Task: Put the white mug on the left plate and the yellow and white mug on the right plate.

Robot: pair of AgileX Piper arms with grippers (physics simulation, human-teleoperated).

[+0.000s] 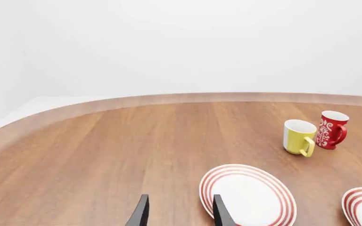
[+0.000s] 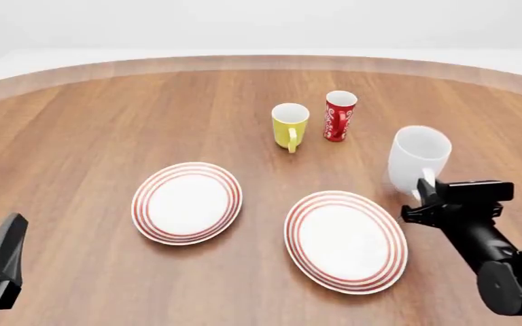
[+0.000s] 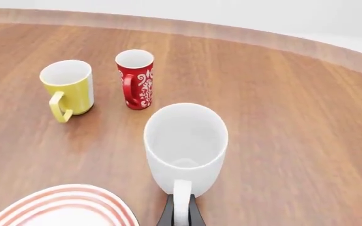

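While both red-ringed plates are bare, neither mug has been delivered. Wooden table (image 2: 79,122): round-edged and brown, it carries everything. Left plate (image 2: 187,202) and right plate (image 2: 345,240) lie flat near the arms' side, apart from each other. White mug (image 2: 418,156) sits upright beyond the right plate's far right rim, handle turned toward the right gripper (image 2: 421,195); the right wrist view shows the two dark fingers pressed against either side of the handle loop, so the pincer is pinching the handle. Whether the mug base is touching the table or just lifted cannot be told. Left gripper (image 1: 179,212) hovers at the near left, fingers spread, nothing between them. Yellow and white mug (image 2: 289,124) stands upright further back, handle toward the plates, with the red patterned cup (image 2: 339,115) just beside it on its right. Risks, as judged: a handle-only pinch leaves the heavy body free to swing or rotate, so the mug may tilt or slip during transfer across the right plate to the left one; a low carry could clip the right plate's rim and shift it.
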